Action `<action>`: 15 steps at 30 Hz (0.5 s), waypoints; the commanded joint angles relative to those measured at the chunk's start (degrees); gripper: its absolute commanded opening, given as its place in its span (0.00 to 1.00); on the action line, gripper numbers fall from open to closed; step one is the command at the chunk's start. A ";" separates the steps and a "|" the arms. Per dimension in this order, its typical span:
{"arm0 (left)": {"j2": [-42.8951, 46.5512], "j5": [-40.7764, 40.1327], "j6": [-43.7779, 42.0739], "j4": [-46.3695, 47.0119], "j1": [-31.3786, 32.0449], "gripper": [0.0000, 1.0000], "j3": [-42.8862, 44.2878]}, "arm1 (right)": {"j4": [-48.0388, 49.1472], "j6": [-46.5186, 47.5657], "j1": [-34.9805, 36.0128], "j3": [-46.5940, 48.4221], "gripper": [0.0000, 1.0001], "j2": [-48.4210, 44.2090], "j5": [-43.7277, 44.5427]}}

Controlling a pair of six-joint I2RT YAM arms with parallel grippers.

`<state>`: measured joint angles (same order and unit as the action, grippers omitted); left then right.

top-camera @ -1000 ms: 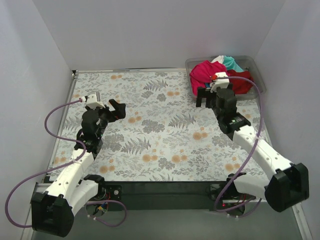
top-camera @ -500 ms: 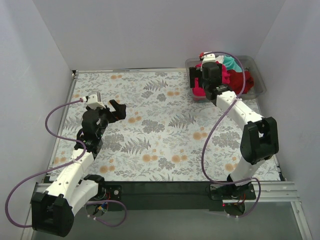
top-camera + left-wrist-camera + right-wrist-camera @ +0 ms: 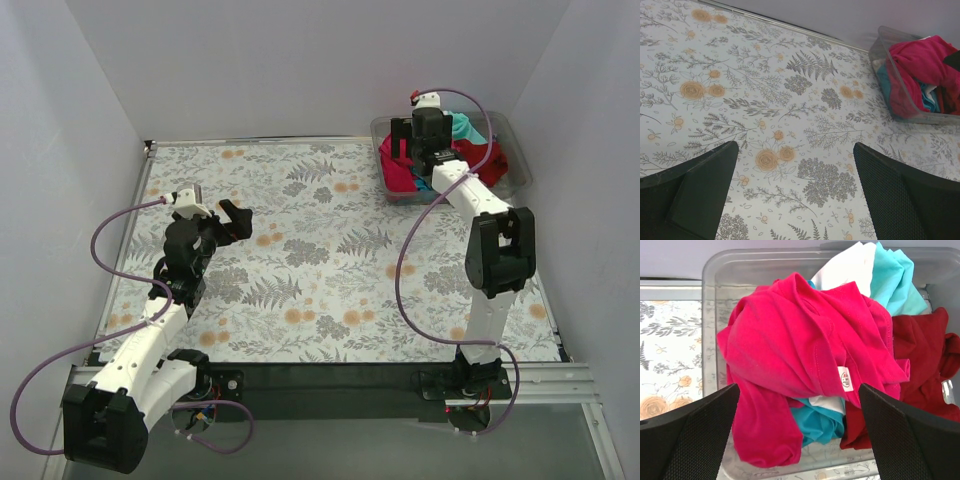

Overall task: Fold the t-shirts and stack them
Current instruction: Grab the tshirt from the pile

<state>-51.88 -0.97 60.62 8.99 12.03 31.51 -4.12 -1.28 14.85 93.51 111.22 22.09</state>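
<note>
The clear bin (image 3: pixel 710 315) holds 4 heaped shirts. The magenta shirt (image 3: pixel 800 355) lies on top and hides most of the teal shirt (image 3: pixel 892 282) and the white shirt (image 3: pixel 845 270). The dark red shirt (image 3: pixel 925 355) lies beside it. The right gripper (image 3: pixel 799 405) hangs above the bin, jaws wide and empty. The left gripper (image 3: pixel 795 147), equally wide, is well apart from the bin.

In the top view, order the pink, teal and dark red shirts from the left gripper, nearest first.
From the left gripper:
1. Pink shirt, bin's left side.
2. Teal shirt, back, and dark red shirt, right: too close to call.
</note>
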 commanded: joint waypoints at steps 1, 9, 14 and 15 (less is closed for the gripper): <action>0.46 -0.17 -0.85 -0.64 0.10 0.93 1.54 | 2.36 0.31 -1.49 3.86 0.94 2.15 0.24; -0.07 -0.43 -1.12 -0.56 0.10 0.93 1.72 | 3.15 0.75 -2.90 9.48 0.81 7.60 -2.92; -0.16 -0.26 -1.21 -0.56 0.18 0.92 1.63 | 3.15 0.14 -3.69 10.81 0.64 9.63 -4.77; -0.07 -0.43 -1.21 -0.56 0.18 0.92 1.54 | 3.07 -0.12 -3.86 10.99 0.57 9.72 -5.29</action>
<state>-52.25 -0.99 60.36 8.97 12.03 31.51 -3.25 -1.08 11.53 101.36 120.44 18.70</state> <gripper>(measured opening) 0.923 0.620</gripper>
